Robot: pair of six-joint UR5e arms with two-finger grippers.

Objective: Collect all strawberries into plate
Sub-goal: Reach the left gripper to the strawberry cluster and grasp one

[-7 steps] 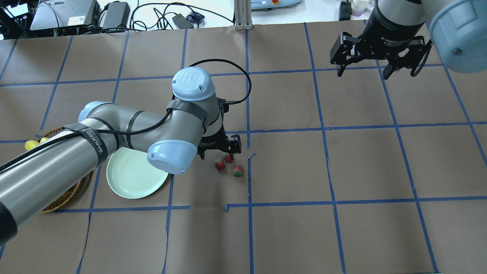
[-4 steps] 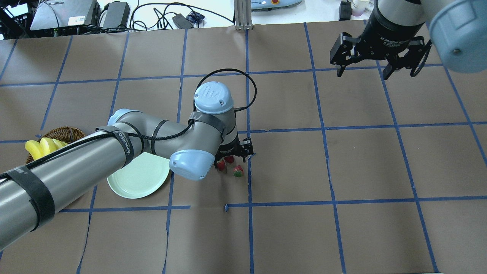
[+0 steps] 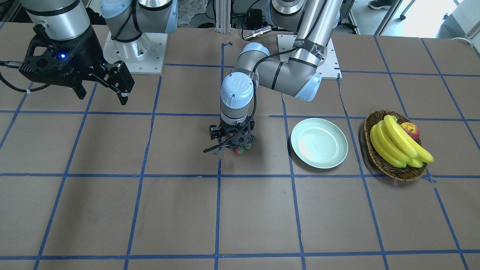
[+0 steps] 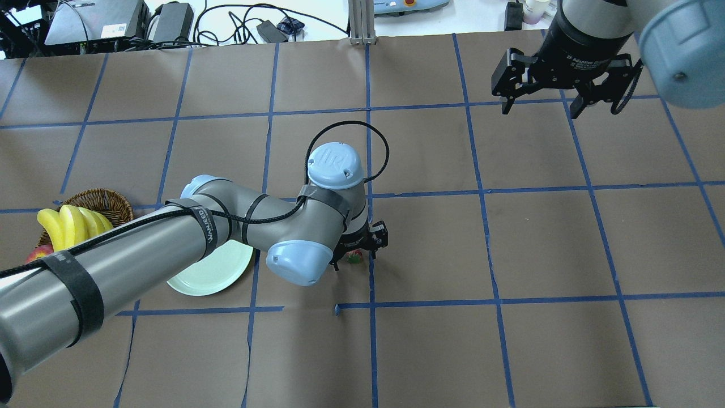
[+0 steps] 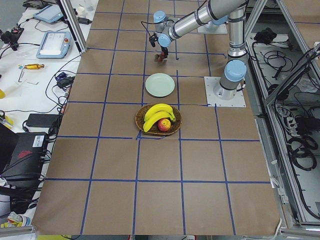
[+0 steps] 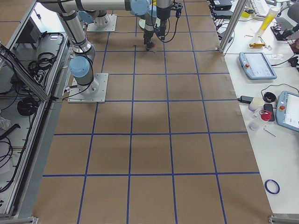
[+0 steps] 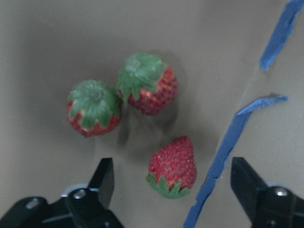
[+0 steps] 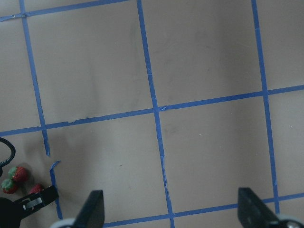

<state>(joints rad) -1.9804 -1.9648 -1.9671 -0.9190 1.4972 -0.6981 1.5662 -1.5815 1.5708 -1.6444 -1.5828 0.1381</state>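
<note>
1. Far left in the overhead view there's a brown wicker basket [image 4: 105, 199] with bananas [image 4: 68, 222] and a red-yellow apple [image 4: 35, 253] in it, sitting on the brown papered counter [image 4: 510, 255].
2. At about 4 o'clock from the basket is the plate [image 4: 215, 277]. It's round, shallow and pale mint green with a raised rim. The left arm [image 4: 141, 255] covers part of it from overhead.
3. At 3 o'clock from the plate, apart from it, the strawberries [image 7: 148, 84] all lie on the counter. They're tiny, red and seedy with green leafy caps. In the wrist view two of them touch side by side, caps facing up. The lone berry [image 7: 172, 166] lies at 5 o'clock from that pair, cap pointing to 6 o'clock, with a blue tape line [image 7: 223, 156] just at its 3 o'clock.
4. The left pincer [image 7: 172, 176] hangs low right over the berries with its fingers spread apart, one on each side of the lone berry. Neither looks like it's touching it.
5. Way over at 1 to 2 o'clock, the right pincer [image 4: 542, 109] hangs above the counter, fingers wide apart, gripping nothing.
</note>
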